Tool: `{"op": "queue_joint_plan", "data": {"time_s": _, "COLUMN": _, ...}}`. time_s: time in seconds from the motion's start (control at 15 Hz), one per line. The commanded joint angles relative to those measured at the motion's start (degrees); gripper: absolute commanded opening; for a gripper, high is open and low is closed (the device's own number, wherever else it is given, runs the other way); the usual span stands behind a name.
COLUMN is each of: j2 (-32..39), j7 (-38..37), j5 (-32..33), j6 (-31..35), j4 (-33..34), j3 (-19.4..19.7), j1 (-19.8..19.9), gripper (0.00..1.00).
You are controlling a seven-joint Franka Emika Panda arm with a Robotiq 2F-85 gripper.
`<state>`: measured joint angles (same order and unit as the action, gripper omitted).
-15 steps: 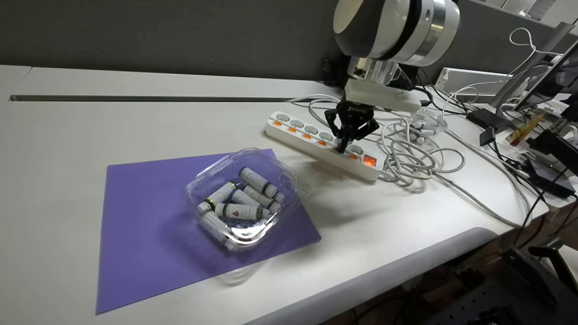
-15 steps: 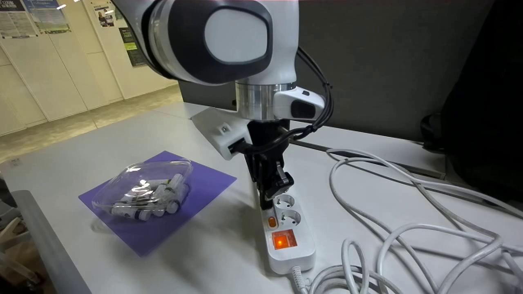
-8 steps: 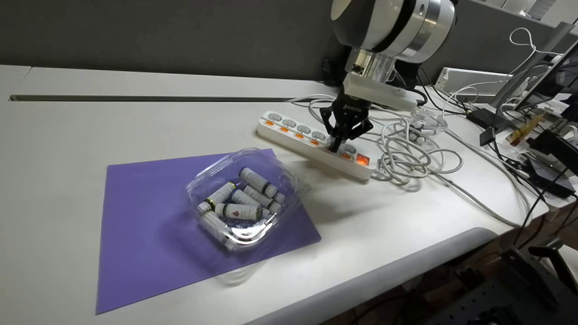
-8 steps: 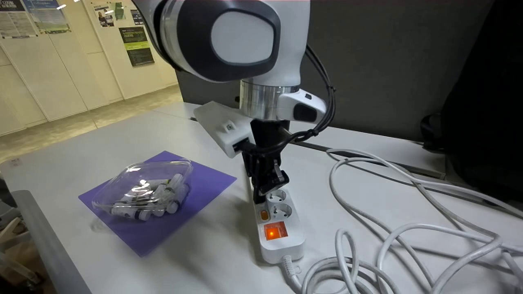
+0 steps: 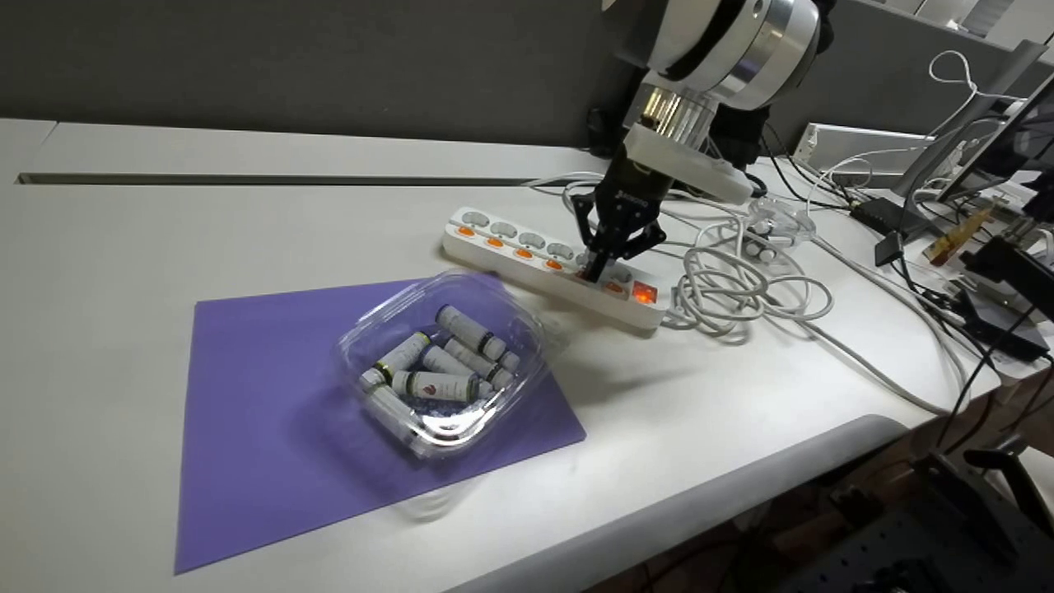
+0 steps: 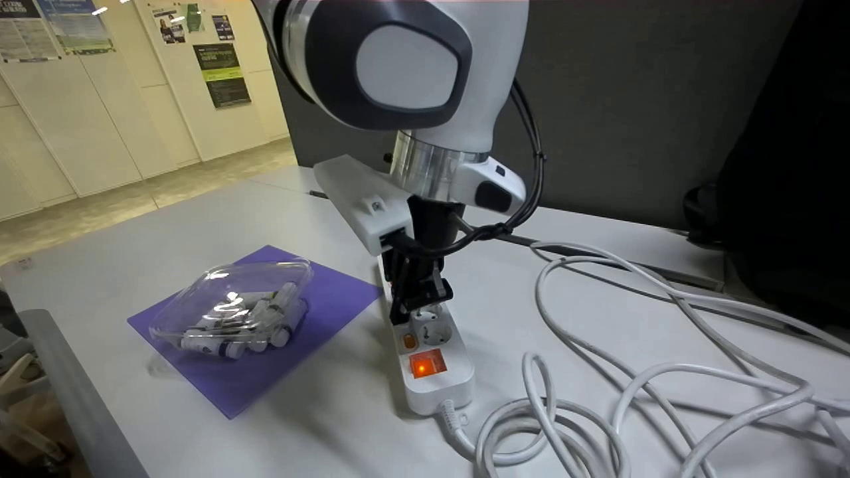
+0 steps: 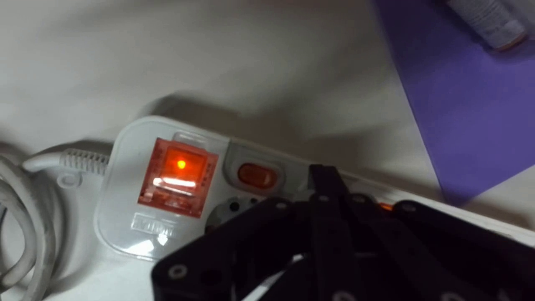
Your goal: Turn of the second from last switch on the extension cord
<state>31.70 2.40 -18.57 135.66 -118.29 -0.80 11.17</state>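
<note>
Cables and tub either side of extension cord

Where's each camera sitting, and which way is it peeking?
An exterior view: above the table, looking down across the purple sheet; arm and gripper right of centre.
An exterior view: facing along the power strip from beyond its cable end; arm and gripper central.
Wrist view: on the arm, facing down at the lit red switch; fingers in lower half.
Both exterior views share purple sheet and power strip.
</note>
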Motion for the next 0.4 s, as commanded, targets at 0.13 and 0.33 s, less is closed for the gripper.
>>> {"op": "queue_joint_plan", "data": {"time_s": 0.13, "j2": -8.38, "j7": -0.60, "j5": -0.67, "j6": -2.05, "j4": -3.65, "j3": 1.07, "j1": -0.27, "gripper": 0.00}}
{"op": "queue_joint_plan", "data": {"time_s": 0.33, "j2": -14.28, "j7": -2.16, "j5": -0.61, "j6": -1.25, "j4": -5.88, "j3": 2.25, "j1": -0.89, "gripper": 0.00}}
